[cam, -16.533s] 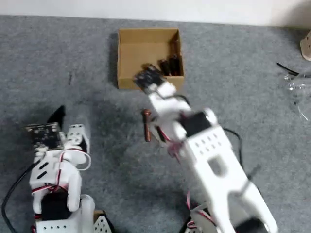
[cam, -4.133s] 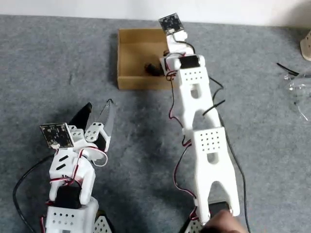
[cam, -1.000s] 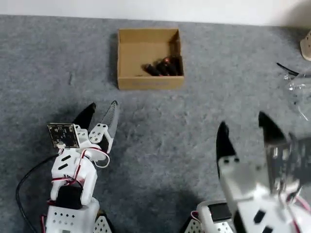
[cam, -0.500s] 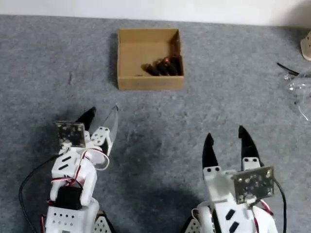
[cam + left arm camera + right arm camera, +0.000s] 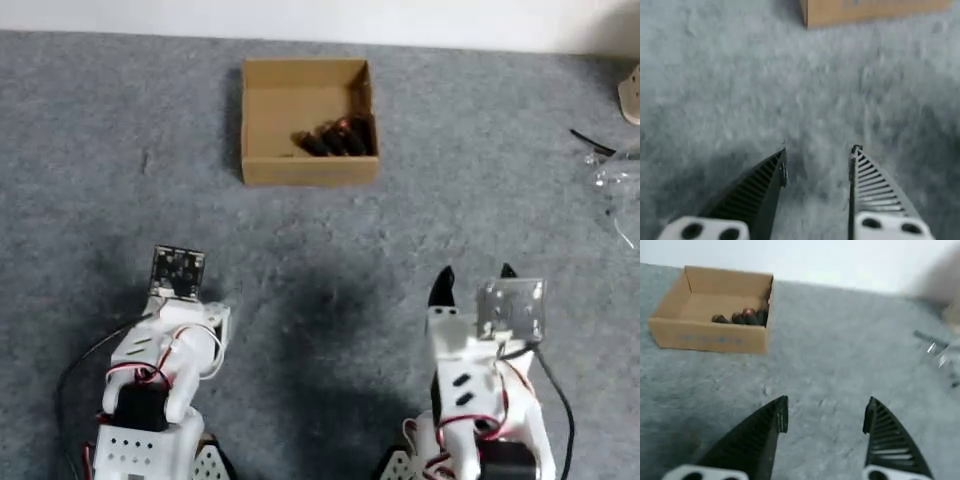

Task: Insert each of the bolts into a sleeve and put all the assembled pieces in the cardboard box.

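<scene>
The cardboard box (image 5: 305, 120) stands at the far middle of the grey mat, and several dark assembled bolt-and-sleeve pieces (image 5: 337, 138) lie along its right inner side. In the right wrist view the box (image 5: 710, 342) sits far ahead with the pieces (image 5: 742, 317) inside. My left gripper (image 5: 817, 162) is open over bare mat at the near left, nothing between its fingers. My right gripper (image 5: 826, 416) is open at the near right, also holding nothing; its dark fingertips (image 5: 442, 285) show in the high view. A corner of the box (image 5: 875, 10) lies beyond the left gripper.
Clear plastic bits and a black wire (image 5: 605, 165) lie at the mat's far right edge, also seen as plastic bits (image 5: 940, 352) from the right wrist. A pale object (image 5: 631, 92) sits at the right border. Grey mat (image 5: 330, 260) stretches between the arms and the box.
Both arms have stayed near their bases over the last moment, the right one already folded in from its earlier reach to the box. The pieces in the box have not moved.
</scene>
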You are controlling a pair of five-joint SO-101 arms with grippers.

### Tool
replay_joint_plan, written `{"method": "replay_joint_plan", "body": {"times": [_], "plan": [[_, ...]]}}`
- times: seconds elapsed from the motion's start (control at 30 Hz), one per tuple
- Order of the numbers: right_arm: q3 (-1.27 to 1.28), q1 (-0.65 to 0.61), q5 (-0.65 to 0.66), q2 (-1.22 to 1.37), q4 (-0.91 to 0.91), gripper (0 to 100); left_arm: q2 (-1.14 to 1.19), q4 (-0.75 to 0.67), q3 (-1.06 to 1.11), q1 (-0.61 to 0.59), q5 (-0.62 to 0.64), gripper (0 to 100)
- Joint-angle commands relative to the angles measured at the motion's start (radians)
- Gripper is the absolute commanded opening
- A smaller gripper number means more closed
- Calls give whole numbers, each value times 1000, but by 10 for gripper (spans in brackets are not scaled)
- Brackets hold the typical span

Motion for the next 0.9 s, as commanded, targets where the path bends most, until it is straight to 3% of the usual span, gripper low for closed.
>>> {"method": "replay_joint_plan", "body": {"times": [0.0, 0.3, 0.57, 0.87], "plan": [[38, 15, -91, -8, -45, 224, -13, 68, 21, -10, -74, 203], [208, 22, -97, -7, -102, 224, -12, 299, 21, -8, -72, 206], [544, 157, -101, -8, -239, 224, -12, 308, 21, -8, -72, 205], [575, 76, -98, -7, -229, 224, -12, 308, 21, -8, -72, 205]]}}
